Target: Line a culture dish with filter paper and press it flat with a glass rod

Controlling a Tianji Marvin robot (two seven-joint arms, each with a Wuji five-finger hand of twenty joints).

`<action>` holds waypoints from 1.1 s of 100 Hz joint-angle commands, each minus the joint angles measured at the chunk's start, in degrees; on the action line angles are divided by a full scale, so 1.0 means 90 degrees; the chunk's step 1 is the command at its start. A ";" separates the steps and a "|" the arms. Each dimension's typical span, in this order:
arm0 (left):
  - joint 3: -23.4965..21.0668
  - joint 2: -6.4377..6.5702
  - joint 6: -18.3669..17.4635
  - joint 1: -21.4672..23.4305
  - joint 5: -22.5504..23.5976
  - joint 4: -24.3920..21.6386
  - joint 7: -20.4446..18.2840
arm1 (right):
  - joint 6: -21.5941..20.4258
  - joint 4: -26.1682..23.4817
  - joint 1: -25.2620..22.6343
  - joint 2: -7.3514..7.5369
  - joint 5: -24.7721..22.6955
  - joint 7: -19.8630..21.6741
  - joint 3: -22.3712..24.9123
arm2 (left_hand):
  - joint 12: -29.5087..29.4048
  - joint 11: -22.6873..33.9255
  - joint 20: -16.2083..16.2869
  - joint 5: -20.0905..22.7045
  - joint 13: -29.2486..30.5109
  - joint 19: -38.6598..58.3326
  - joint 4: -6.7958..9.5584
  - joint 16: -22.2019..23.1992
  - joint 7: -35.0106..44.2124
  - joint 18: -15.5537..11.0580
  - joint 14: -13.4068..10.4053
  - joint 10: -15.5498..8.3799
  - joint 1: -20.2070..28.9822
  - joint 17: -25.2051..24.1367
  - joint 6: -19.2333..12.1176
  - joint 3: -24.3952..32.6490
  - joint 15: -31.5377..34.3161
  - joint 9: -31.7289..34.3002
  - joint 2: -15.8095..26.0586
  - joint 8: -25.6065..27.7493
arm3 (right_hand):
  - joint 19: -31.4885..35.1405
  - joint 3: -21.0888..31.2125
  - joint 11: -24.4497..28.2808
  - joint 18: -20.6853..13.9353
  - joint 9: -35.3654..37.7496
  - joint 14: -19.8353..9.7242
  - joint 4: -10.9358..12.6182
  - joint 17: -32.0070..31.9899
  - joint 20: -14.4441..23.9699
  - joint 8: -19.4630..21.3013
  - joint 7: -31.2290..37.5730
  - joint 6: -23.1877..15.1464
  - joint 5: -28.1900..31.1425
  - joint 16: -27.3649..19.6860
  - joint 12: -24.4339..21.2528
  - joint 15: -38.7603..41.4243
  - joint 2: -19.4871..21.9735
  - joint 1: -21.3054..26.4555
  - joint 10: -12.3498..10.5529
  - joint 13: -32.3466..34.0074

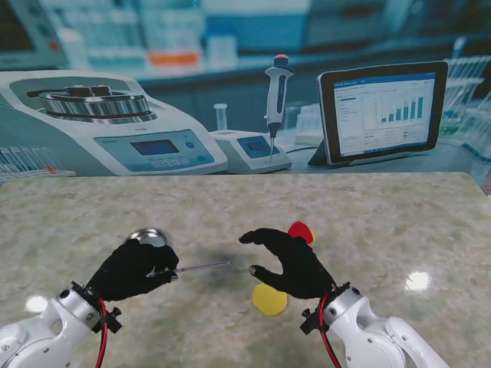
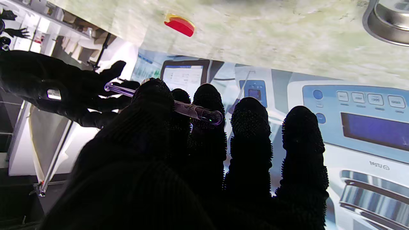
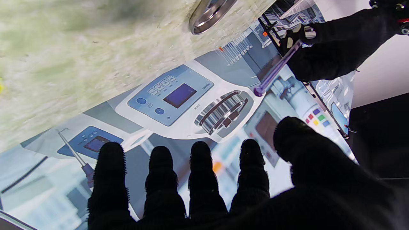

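A yellow disc (image 1: 269, 299) is seen nearest, beside the right hand (image 1: 288, 262), whose fingers are spread and empty. The glass rod (image 1: 201, 267) is clamped in the left hand (image 1: 132, 270). The culture dish (image 1: 147, 236) sits just beyond, and a red disc (image 1: 301, 230) lies farther right.

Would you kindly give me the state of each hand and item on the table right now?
Left hand: shut on the rod.
Rod: held roughly level above the table, tip toward the right hand.
Right hand: open, fingers curled, holding nothing.
Dish: on the table, no paper visible inside.
Yellow disc: flat on the table.
Red disc: partly hidden behind the right hand.
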 commanded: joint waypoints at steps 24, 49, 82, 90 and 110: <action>0.0181 0.0009 -0.0078 0.0037 0.0098 -0.0178 0.0036 | -0.0319 -0.0166 0.0157 0.0100 0.0141 0.0547 -0.0061 | 0.0142 0.0262 0.0286 0.0391 0.0168 0.0256 0.0102 0.0139 0.0739 0.0211 0.0142 -0.0214 0.0356 -0.0048 -0.0860 0.0803 0.0168 0.0193 0.0122 0.0342 | 0.0594 -0.0234 0.0073 -0.0028 0.0559 0.0109 -0.0254 0.0298 0.0363 0.0066 0.0214 -0.0563 0.0718 0.0227 0.0197 0.0370 -0.0285 -0.0103 0.0041 0.0567; 0.0233 0.0016 -0.0200 0.0092 0.0184 -0.0270 0.0061 | -0.0530 -0.0114 0.0447 0.0198 0.0317 0.1056 -0.0170 | 0.0151 0.0258 0.0289 0.0392 0.0152 0.0248 0.0105 0.0144 0.0731 0.0210 0.0138 -0.0217 0.0358 -0.0058 -0.0885 0.0798 0.0157 0.0188 0.0120 0.0362 | 0.0823 -0.0224 0.0038 -0.0066 0.0822 0.0155 -0.0259 0.0508 0.0490 0.0104 0.0319 -0.0678 0.0953 0.0314 0.0236 0.0481 -0.0308 -0.0033 0.0063 0.0814; 0.0254 0.0018 -0.0372 0.0128 0.0358 -0.0283 0.0181 | -0.0698 -0.0049 0.0816 0.0305 0.0384 0.1555 -0.0345 | 0.0161 0.0252 0.0292 0.0404 0.0148 0.0241 0.0105 0.0151 0.0721 0.0205 0.0134 -0.0219 0.0347 -0.0061 -0.0909 0.0800 0.0150 0.0187 0.0119 0.0392 | 0.1277 -0.0168 0.0177 -0.0095 0.1632 0.0246 -0.0325 0.0923 0.0720 0.0153 0.0653 -0.0772 0.1607 0.0527 0.0415 0.0805 -0.0459 -0.0007 0.0146 0.1430; 0.0278 0.0017 -0.0389 0.0108 0.0355 -0.0256 0.0201 | -0.0706 -0.0033 0.0900 0.0328 0.0387 0.1663 -0.0400 | 0.0163 0.0251 0.0292 0.0409 0.0148 0.0240 0.0107 0.0153 0.0717 0.0204 0.0134 -0.0219 0.0353 -0.0061 -0.0907 0.0806 0.0149 0.0188 0.0112 0.0397 | 0.1342 -0.0164 0.0209 -0.0099 0.1796 0.0269 -0.0374 0.0966 0.0755 0.0101 0.0717 -0.0757 0.1672 0.0566 0.0460 0.0850 -0.0487 0.0000 0.0176 0.1504; 0.0309 0.0014 -0.0390 0.0072 0.0375 -0.0208 0.0246 | -0.0738 0.0054 0.1069 0.0357 0.0455 0.1802 -0.0546 | 0.0167 0.0248 0.0294 0.0414 0.0148 0.0239 0.0103 0.0156 0.0712 0.0204 0.0134 -0.0219 0.0341 -0.0061 -0.0919 0.0813 0.0147 0.0189 0.0109 0.0411 | 0.1468 -0.0147 0.0239 -0.0105 0.2009 0.0300 -0.0456 0.1073 0.0818 -0.0014 0.0978 -0.0744 0.1892 0.0653 0.0549 0.0955 -0.0621 0.0083 0.0217 0.1660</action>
